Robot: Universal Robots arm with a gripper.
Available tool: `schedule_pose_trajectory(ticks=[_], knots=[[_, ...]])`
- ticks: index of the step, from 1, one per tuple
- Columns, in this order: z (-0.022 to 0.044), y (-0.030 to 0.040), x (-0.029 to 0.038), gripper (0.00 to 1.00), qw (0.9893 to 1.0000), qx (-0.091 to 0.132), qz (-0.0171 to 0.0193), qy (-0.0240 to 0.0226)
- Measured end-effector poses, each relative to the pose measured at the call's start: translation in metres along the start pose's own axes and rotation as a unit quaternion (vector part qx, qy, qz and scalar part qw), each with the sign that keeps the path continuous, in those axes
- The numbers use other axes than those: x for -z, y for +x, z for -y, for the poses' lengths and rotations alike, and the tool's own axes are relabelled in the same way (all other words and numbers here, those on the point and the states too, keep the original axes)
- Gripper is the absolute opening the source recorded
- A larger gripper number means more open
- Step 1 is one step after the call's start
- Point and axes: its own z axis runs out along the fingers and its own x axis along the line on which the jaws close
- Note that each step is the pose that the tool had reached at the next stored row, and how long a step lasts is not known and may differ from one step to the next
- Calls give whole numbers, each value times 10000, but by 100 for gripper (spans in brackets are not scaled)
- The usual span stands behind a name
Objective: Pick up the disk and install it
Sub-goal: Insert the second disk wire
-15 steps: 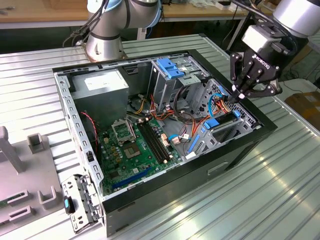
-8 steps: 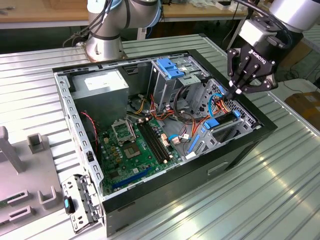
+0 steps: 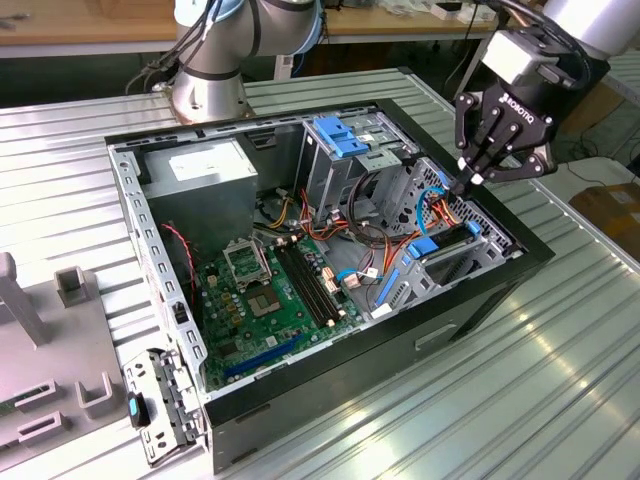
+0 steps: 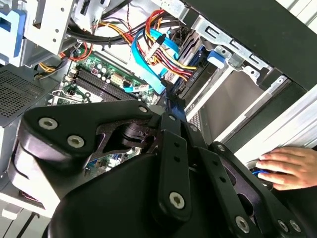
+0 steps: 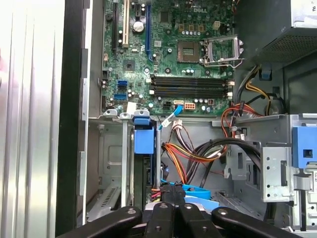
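- The disk (image 3: 446, 243) sits edge-on in the drive cage (image 3: 480, 250) at the corner of the case on the exterior view's right. It shows as a dark slab between grey rails.
- Blue rail tabs (image 3: 424, 246) mark its end. In the first wrist view one blue tab (image 5: 143, 140) caps the slot, with the disk (image 5: 148, 173) below it. How deep it is seated is hard to judge, since only its narrow edge shows.
- The pincer (image 3: 467, 181) hangs just above the cage, tips pointing down at the cage's upper rim. Its fingers are drawn together to a narrow point with nothing between them.
- In both wrist views the black fingers (image 5: 168, 196) run side by side, closed, with the pincer (image 4: 173, 99) aimed toward the slot.
- A bundle of orange, red and blue cables (image 3: 437, 205) lies just beside the fingertips, between the cage and the upper bays.
- A bare blue bracket (image 3: 340, 135) rests on the upper drive bay, well apart from the disk.
- The green motherboard (image 3: 270, 290) covers the case floor. The grey power supply (image 3: 205, 172) sits in the far corner on the exterior view's left.
- The open black case (image 3: 470, 310) lies on its side on a ribbed metal counter (image 3: 560, 360). The arm's base (image 3: 205, 95) stands behind it.
- A person's hand (image 4: 286, 167) rests outside the case wall in the second wrist view.
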Motion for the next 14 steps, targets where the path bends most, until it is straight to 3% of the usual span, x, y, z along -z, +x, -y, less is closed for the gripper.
schedule_pose_trajectory(ticks=[1, 3, 8, 9, 10, 14], knots=[[6, 0, -5, 11, 10000, 0, 5, 0], [13, -9, -16, 24, 10000, 2, 41, 0], [25, -52, -30, 25, 10000, 3, 41, 0], [30, -61, -48, 25, 10000, 2, 41, 0], [34, -78, -68, 31, 10000, 3, 42, 0], [48, -119, -100, 31, 10000, 2, 42, 0]])
